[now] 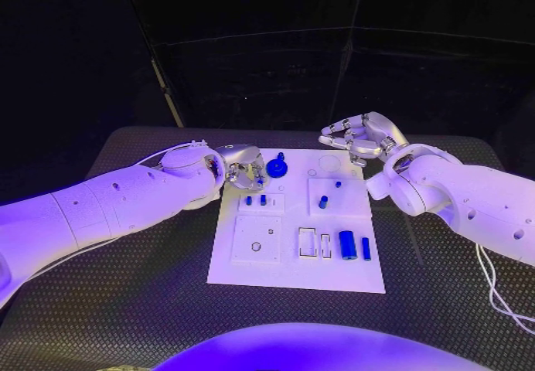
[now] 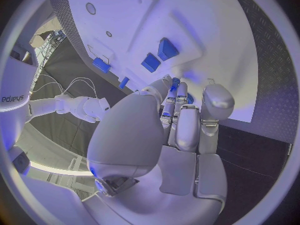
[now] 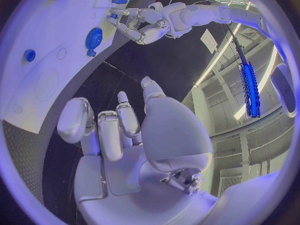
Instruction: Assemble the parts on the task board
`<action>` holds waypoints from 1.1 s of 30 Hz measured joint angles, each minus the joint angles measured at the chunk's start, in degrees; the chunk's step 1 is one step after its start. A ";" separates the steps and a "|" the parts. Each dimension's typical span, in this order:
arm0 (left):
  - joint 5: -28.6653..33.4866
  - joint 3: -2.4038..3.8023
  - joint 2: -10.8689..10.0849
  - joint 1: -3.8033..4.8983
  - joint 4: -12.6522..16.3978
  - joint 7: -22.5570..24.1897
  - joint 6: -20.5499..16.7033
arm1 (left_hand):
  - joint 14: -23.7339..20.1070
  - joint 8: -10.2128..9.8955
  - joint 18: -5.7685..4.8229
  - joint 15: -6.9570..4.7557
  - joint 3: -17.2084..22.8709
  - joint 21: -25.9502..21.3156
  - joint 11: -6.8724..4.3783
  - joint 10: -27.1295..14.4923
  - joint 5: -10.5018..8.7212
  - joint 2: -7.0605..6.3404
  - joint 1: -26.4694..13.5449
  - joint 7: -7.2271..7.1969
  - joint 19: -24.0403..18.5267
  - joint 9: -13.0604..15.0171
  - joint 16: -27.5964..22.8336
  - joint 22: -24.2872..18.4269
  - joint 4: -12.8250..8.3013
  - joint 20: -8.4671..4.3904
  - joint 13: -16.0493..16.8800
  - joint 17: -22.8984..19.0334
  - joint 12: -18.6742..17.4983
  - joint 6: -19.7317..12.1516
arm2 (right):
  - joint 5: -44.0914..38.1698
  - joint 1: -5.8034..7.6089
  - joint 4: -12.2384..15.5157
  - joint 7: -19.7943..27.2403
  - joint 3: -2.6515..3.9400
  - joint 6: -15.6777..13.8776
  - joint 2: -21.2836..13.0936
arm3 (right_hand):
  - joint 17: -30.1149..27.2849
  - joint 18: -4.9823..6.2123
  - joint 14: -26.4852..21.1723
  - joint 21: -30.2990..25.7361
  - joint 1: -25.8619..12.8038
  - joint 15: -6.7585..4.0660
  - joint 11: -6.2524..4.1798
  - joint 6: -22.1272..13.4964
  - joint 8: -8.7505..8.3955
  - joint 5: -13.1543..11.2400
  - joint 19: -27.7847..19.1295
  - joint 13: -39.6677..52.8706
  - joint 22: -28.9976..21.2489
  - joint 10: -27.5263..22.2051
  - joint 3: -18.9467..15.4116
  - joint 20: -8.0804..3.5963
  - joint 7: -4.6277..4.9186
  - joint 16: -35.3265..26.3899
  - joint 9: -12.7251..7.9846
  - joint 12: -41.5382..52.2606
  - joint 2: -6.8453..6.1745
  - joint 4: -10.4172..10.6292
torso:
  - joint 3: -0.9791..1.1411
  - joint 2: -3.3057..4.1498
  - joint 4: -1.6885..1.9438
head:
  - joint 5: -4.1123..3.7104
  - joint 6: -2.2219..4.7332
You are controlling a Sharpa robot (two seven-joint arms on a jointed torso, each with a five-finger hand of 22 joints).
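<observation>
The white task board (image 1: pixel 292 270) lies mid-table. My left hand (image 1: pixel 239 169) hovers over its far left corner, fingers drawn together; in the left wrist view a small blue part (image 2: pixel 175 81) sits pinched at the fingertips (image 2: pixel 181 91). A blue gear (image 1: pixel 277 166) stands just right of that hand. Two short pegs (image 1: pixel 255 200), a peg (image 1: pixel 323 202), a thick cylinder (image 1: pixel 348 245) and a slim one (image 1: pixel 366 247) lie on the board. My right hand (image 1: pixel 361 138) is raised beyond the far right corner, fingers apart, holding nothing. The right wrist view shows the gear (image 3: pixel 94 36) and my left hand (image 3: pixel 134 26).
The black ribbed table (image 1: pixel 134 309) surrounds the board. Rectangular slots (image 1: pixel 307 241) and a square plate with a ring hole (image 1: pixel 257 238) sit in the board's near half. A white cable (image 1: pixel 492 287) trails beside my right arm.
</observation>
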 measured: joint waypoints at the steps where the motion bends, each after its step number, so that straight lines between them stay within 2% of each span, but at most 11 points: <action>1: 0.01 0.00 0.02 0.00 -0.06 0.00 0.01 | 0.00 0.00 0.00 0.00 0.00 0.00 0.00 0.00 0.00 0.00 0.00 0.00 0.00 0.00 0.00 0.00 0.00 0.00 0.00 0.00 0.00 0.00 | 0.00 0.00 0.00 0.00 0.00 0.00 -0.02 | 0.00 0.00 0.00 0.00 0.00 0.00 0.00 0.00 0.00 0.00 0.00 0.00 0.00 0.00 0.00 0.00 0.00 0.00 0.00 0.00 0.00 0.00 | -0.01 0.00 0.02 | 0.00 -0.01; 8: 0.07 0.00 0.16 -0.05 -0.29 -0.01 0.11 | 0.00 -0.23 0.00 0.00 0.00 0.00 0.00 0.00 0.00 0.00 0.00 0.00 0.00 0.00 0.00 0.00 0.00 0.00 0.00 -0.09 0.00 0.00 | 0.00 0.00 0.03 -0.01 0.00 0.01 -0.07 | 0.00 0.00 0.00 0.00 0.00 0.00 0.00 0.00 0.00 -0.01 0.00 0.00 0.00 0.00 0.00 0.00 0.00 0.00 0.00 0.00 0.00 0.00 | -0.03 -0.04 0.05 | 0.04 0.02; 13: 0.08 0.00 0.21 -0.05 -0.44 -0.04 0.55 | 0.00 -0.98 0.00 0.00 0.16 0.00 0.00 0.00 0.03 -1.05 -1.05 -0.03 0.00 -0.34 0.00 -0.01 0.15 0.00 0.00 -0.28 -1.04 -0.03 | -0.01 0.00 0.05 -0.01 0.00 0.01 -0.10 | 0.00 0.00 0.00 0.00 0.00 0.00 0.00 0.00 0.00 -0.03 0.00 0.00 0.00 0.00 0.00 0.00 0.00 0.00 0.00 0.00 0.00 0.00 | -0.03 -0.05 0.05 | 0.05 0.02; 19: 0.15 -0.02 0.18 -0.07 -0.49 -0.10 1.26 | 0.00 -3.33 0.00 0.00 0.48 0.00 0.33 -1.38 0.03 -2.44 -2.44 -0.43 0.00 -1.35 0.00 -0.01 0.47 0.00 -0.12 -1.02 -2.99 -3.09 | -0.01 0.00 0.06 -0.01 0.00 0.01 -0.19 | 0.01 0.00 0.00 0.00 0.00 0.00 0.00 0.00 0.00 -0.03 0.00 -0.01 0.00 0.00 0.00 0.00 0.00 0.00 0.00 0.00 0.00 0.00 | -0.05 -0.05 0.07 | -0.01 0.03; 25: 0.22 -0.02 0.16 -0.07 -0.59 -0.22 1.57 | 0.00 -3.58 0.00 0.00 0.31 -0.13 0.81 -2.47 0.03 -2.78 -2.78 -0.22 0.00 -1.61 0.00 -0.01 0.64 0.00 -0.12 -1.45 -3.89 -3.30 | -0.01 0.00 0.08 -0.02 0.00 0.01 -0.20 | 0.04 0.00 0.00 0.00 0.00 0.00 0.00 0.00 0.00 -0.03 0.00 -0.01 0.00 0.00 0.00 0.00 0.00 0.00 0.00 0.00 0.00 0.00 | -0.05 -0.06 0.10 | -0.05 0.08; 33: 0.27 -0.02 0.08 -0.07 -0.73 -0.40 1.56 | 0.00 -3.95 0.00 0.42 0.31 -1.34 1.34 -4.02 0.03 -3.04 -3.04 -0.24 0.00 -1.99 -0.23 -0.01 0.64 0.41 -0.11 -1.95 -5.43 -6.39 | -0.01 0.00 0.05 -0.02 0.00 0.01 -0.24 | 0.03 0.00 0.00 0.00 0.00 0.00 0.00 0.00 0.00 -0.04 0.00 -0.01 0.00 0.00 0.00 0.00 0.00 0.00 0.00 0.00 0.00 0.00 | -0.06 -0.07 0.10 | 0.01 0.18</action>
